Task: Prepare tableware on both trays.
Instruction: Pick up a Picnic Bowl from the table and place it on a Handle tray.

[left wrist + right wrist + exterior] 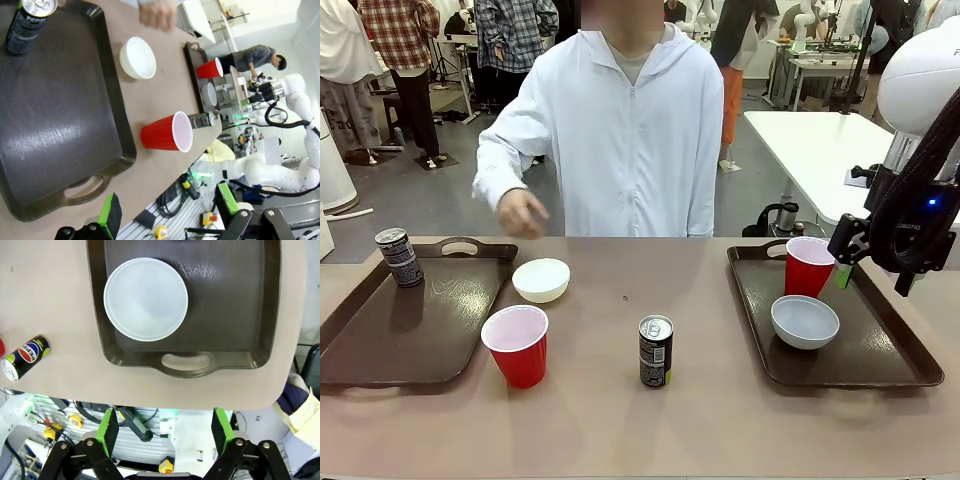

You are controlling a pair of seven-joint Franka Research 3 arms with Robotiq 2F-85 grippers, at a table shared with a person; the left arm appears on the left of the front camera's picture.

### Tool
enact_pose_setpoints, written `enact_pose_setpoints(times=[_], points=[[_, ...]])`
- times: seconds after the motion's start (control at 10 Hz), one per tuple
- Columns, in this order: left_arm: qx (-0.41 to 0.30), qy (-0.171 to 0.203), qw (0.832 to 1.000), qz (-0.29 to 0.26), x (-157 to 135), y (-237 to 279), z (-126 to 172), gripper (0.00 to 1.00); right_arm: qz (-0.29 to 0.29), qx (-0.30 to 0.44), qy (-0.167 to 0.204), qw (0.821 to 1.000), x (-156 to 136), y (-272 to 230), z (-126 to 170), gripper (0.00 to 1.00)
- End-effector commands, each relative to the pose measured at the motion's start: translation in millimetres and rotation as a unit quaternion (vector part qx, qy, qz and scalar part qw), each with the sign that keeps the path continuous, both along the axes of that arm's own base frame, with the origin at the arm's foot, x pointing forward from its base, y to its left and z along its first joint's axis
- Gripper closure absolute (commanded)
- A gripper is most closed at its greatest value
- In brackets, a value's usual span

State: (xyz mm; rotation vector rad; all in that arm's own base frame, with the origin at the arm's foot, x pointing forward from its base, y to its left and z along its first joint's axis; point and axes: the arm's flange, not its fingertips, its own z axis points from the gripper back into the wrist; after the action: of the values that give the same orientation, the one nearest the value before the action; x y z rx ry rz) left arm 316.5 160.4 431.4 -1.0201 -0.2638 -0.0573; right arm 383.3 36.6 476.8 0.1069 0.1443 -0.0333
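**Completing the Tray Sets**

**Status.** The right tray point(880, 350) carries a red cup point(808, 265) and a bowl point(805, 321), and it lacks a can. The left tray point(410, 330) carries only the far can point(398, 257). The second red cup point(517, 345) and second bowl point(541, 280) stand on the tabletop point(720, 420) just beside its right rim. The centre can point(655, 351) stands upright between the trays.

**Claws.** The right claw point(165, 432) hangs above the right tray, spread and empty. The left claw point(168, 207) is also spread and empty, near the left tray's handle end.

**Procedure (probable step: centre can to right tray).**
1. Descend vertically over the can.
2. Place one pad on each side of the body, below the silver top.
3. Close squarely and lift straight up.
4. Set it on bare tray floor, apart from cup and bowl.

**Caution.** A slim can is likely to tip under an off-centre grip. Keep clear of the person's hand point(523, 212).
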Motion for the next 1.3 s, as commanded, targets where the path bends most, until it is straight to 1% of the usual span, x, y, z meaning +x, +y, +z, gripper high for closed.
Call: enact_pose_setpoints(times=[0.0,0.1,0.2,0.3,0.4,0.5,0.6,0.7,0.9,1.0,1.1,1.2], points=[[-0.008,-0.008,1.000,0.000,0,1,1,0.00,0.019,0.065,0.016,0.998,-16,-24,13,0.04],[-0.008,-0.008,1.000,0.000,0,1,1,0.00,0.021,0.122,0.020,0.992,-25,-54,23,0.04],[0.000,0.000,1.000,0.000,0,0,0,0.00,0.029,0.179,0.026,0.983,-33,-89,27,0.04],[0.022,-0.016,1.000,0.000,-1,-15,17,0.00,0.027,0.217,0.025,0.975,-37,-125,30,0.04],[0.030,-0.022,0.999,-0.004,-3,-25,30,0.00,0.039,0.259,0.017,0.965,-42,-160,34,0.04],[0.046,-0.013,0.999,0.002,-6,-37,43,0.00,0.049,0.305,-0.002,0.951,-49,-196,38,0.04],[0.087,0.002,0.996,0.004,-11,-52,60,0.00,0.047,0.339,-0.018,0.940,-54,-229,38,0.04],[0.144,0.015,0.989,-0.002,-16,-72,84,0.00,0.031,0.373,-0.030,0.927,-55,-262,34,0.04],[0.233,0.040,0.971,-0.014,-19,-100,123,0.00,0.002,0.423,-0.048,0.905,-52,-303,18,0.04],[0.278,0.048,0.959,-0.015,-21,-119,135,0.00,-0.003,0.442,-0.048,0.896,-50,-314,6,0.04],[0.325,0.059,0.943,-0.024,-18,-139,144,0.00,-0.002,0.458,-0.045,0.888,-46,-323,-9,0.04],[0.355,0.064,0.932,-0.030,-13,-156,151,0.00,-0.004,0.473,-0.050,0.880,-44,-330,-20,0.04]])
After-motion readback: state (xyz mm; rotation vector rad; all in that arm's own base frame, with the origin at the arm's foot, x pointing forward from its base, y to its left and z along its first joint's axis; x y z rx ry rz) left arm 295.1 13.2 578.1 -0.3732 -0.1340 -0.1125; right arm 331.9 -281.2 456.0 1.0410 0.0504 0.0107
